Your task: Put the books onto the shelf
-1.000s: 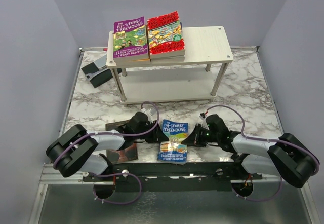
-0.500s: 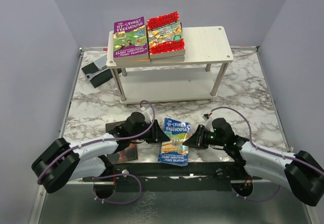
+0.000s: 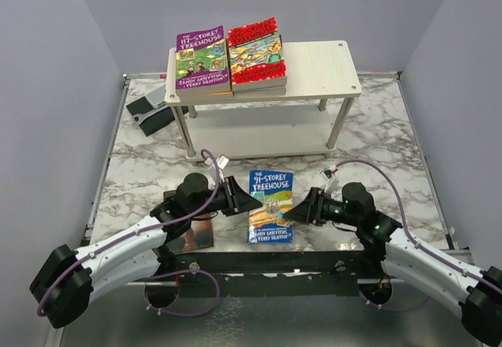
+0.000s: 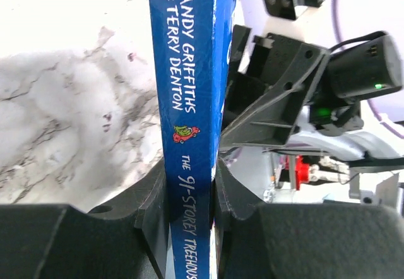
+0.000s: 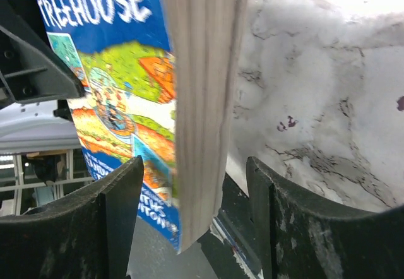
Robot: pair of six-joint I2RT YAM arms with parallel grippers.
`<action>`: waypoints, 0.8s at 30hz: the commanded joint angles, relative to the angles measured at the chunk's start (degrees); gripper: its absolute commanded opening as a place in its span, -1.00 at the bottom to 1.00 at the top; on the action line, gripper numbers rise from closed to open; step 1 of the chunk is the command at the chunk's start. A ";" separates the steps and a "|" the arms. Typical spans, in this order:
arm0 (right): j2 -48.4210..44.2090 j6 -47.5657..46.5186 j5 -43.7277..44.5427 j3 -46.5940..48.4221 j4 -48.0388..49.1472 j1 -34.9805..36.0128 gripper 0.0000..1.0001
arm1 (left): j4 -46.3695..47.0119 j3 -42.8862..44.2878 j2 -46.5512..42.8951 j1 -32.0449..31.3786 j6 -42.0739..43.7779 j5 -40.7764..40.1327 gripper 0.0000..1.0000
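Handover step: in front of the shelf (image 3: 314, 64), your left gripper (image 3: 252, 202) pinches the blue book (image 3: 271, 206) by its spine, right gripper (image 3: 292, 213) spread loose around its page edge; next, close the right, release the left, then lift to the top board.

We see a glossy printed cover on the blue book (image 3: 271, 206), while its page edges are plain matt cream paper. The left pincer (image 4: 189, 194) and right pincer (image 5: 192, 197) look like matt black plastic, faintly scuffed. The counter (image 3: 392, 151) has a smooth marble-patterned finish, and the shelf (image 3: 314, 64) shows pale wood-grain boards on shiny silver metal legs (image 3: 339, 124).
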 commanded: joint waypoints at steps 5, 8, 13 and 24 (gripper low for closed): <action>-2.30 -1.39 -6.42 3.18 4.24 -0.09 0.41 | 12.36 2.01 -6.91 0.40 -9.58 -1.13 -1.00; -1.39 -1.16 -8.50 4.19 6.54 -0.09 0.42 | 14.10 1.28 -8.98 0.49 -11.16 -2.43 -1.00; 1.95 1.13 -13.37 4.39 13.65 -0.09 0.42 | 19.43 -1.91 -12.57 0.50 -15.38 -5.60 -1.00; 2.81 5.31 -17.45 4.75 20.73 -0.05 0.34 | 17.78 -4.90 -18.76 0.57 -14.87 -10.78 -1.00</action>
